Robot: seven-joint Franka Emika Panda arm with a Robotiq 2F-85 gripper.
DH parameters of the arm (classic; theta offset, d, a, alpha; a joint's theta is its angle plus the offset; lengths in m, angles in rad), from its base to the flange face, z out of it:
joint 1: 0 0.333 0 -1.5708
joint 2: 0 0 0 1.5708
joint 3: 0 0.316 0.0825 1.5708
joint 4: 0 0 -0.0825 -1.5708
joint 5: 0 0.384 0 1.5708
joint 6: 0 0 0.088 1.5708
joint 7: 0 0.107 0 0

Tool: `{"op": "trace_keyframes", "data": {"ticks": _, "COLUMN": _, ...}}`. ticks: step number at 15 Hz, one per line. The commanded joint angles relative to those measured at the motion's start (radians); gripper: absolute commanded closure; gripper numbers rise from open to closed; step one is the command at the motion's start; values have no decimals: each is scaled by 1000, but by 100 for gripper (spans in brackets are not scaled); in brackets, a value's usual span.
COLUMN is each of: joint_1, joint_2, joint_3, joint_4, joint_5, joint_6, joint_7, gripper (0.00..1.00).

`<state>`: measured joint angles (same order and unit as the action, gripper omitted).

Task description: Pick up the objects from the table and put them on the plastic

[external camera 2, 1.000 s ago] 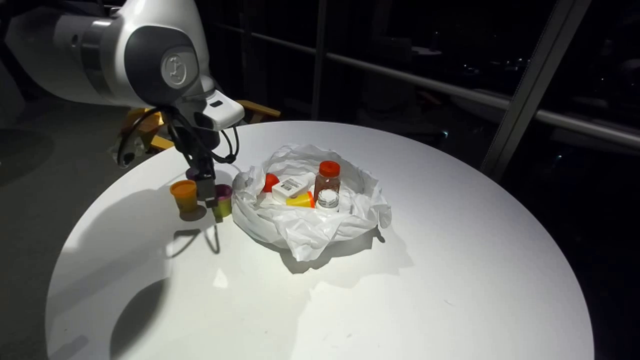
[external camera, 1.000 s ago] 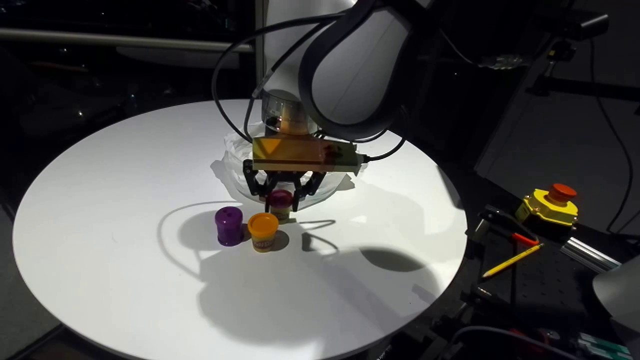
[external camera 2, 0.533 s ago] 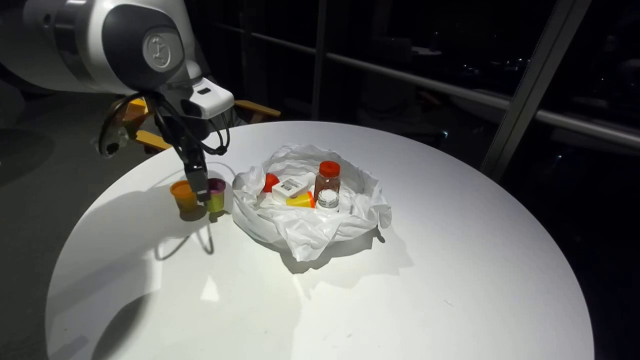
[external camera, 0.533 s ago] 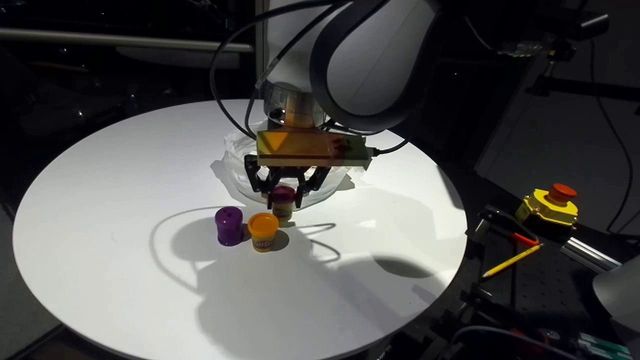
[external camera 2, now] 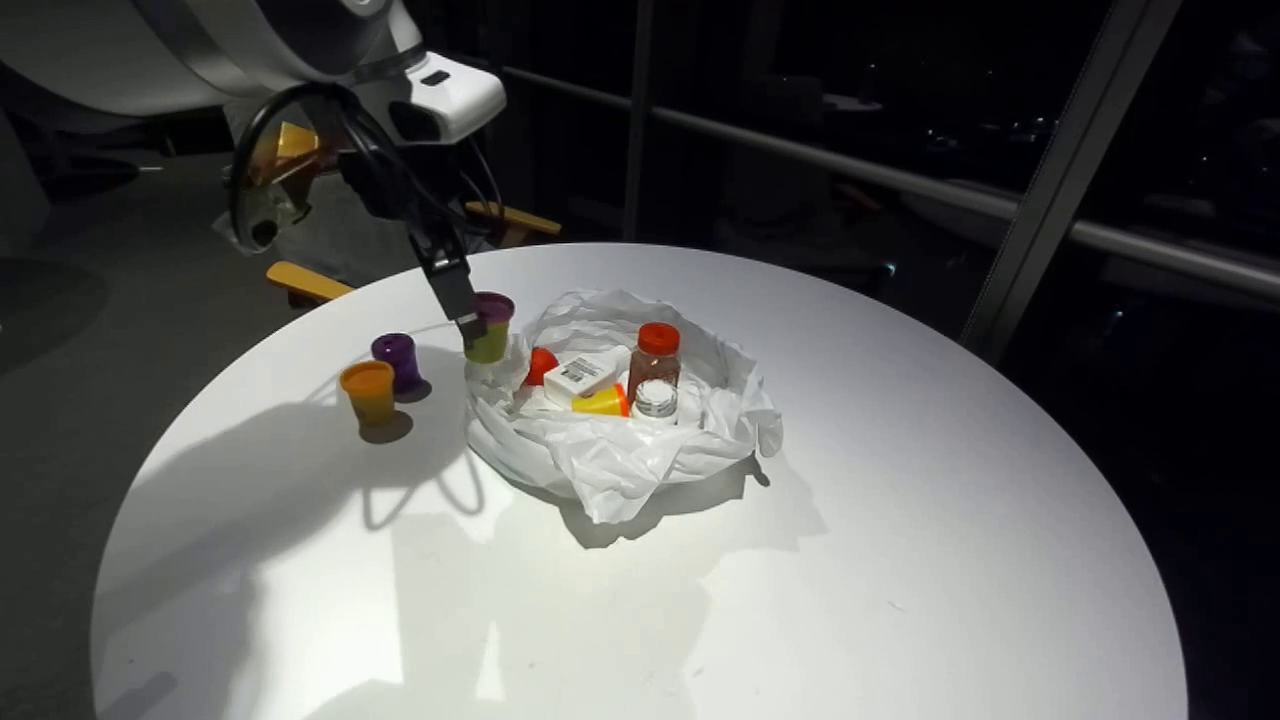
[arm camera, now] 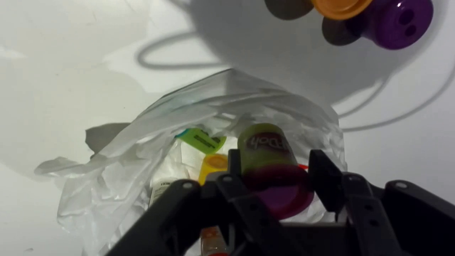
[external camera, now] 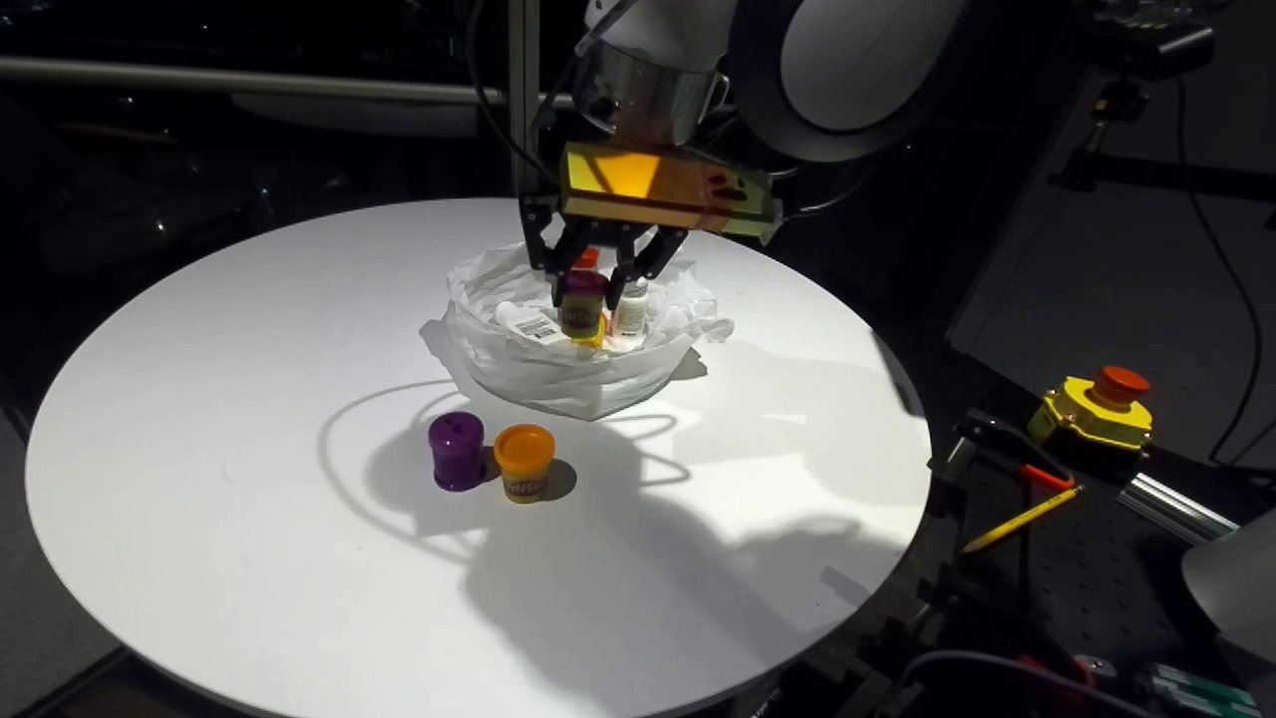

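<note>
1. Since a moment ago, the purple-lidded jar (external camera: 581, 317) has moved upward, from beside the plastic (external camera 2: 605, 468) to what seems above its edge.
2. The gripper (external camera: 585, 297) moved with it, its jaws narrow and holding this jar.
3. The orange jar (external camera: 524, 464) and the purple jar (external camera: 457, 454) have stayed on the table (external camera: 249, 339).
4. So, I judge, lowering and release come next; these two would then remain.

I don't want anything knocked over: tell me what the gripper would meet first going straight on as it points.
Probably the plastic, touched first by the purple-lidded jar held in the gripper; depth leaves unclear whether at the plastic's rim or inside.
</note>
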<state>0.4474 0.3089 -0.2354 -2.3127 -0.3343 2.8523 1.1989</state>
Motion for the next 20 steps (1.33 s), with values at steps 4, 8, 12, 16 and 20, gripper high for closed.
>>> {"op": "trace_keyframes", "data": {"ticks": 4, "joint_1": -32, "joint_2": 84, "joint_3": -51, "joint_4": 25, "joint_5": -37, "joint_6": 90, "joint_7": 5, "gripper": 74}}
{"op": "trace_keyframes", "data": {"ticks": 8, "joint_1": -85, "joint_2": 151, "joint_3": -28, "joint_4": 56, "joint_5": 16, "joint_6": 107, "joint_7": -30, "gripper": 74}}
{"op": "trace_keyframes", "data": {"ticks": 12, "joint_1": -27, "joint_2": 167, "joint_3": -112, "joint_4": 78, "joint_5": 34, "joint_6": 161, "joint_7": 17, "gripper": 31}}
{"op": "trace_keyframes", "data": {"ticks": 16, "joint_1": 66, "joint_2": 76, "joint_3": -172, "joint_4": 24, "joint_5": -25, "joint_6": 167, "joint_7": 51, "gripper": 3}}
{"op": "trace_keyframes", "data": {"ticks": 20, "joint_1": 117, "joint_2": 4, "joint_3": -114, "joint_4": -8, "joint_5": -24, "joint_6": 72, "joint_7": 2, "gripper": 0}}
